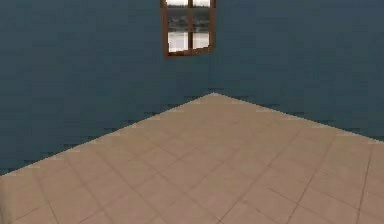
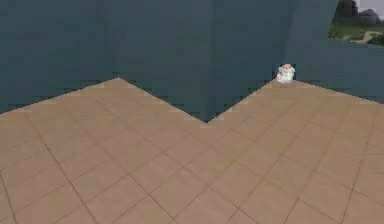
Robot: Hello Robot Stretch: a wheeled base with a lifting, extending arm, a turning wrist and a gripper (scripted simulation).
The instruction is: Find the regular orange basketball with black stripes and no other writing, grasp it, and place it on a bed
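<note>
Teal walls and tan floor tiles are most of what stands ahead of the robot, with a wood-framed window high up where two walls meet. Out on the arm's side a small white thing sits on the tiles against the foot of the wall. I'll take it as my mark. Up and to the right of it is the edge of a landscape picture. To its left, and nearer the robot, a wall corner juts into the room.

Where the basketball is I cannot tell, nor the bed. I cannot tell the gripper's state either. My reading is that the search is barely begun.

The plainest risk is wasted driving. The way ahead ends in a corner, so pushing on would bring the base up against the walls. A turn made too close to the jutting corner left of the white thing could scrape the base on it.

Another risk is a false find. The white thing is too small to name, but it is pale, not orange, so going for it would cost time. Later, any orange ball carrying print would be the wrong one, and a hurried look from far off might miss that.
</note>
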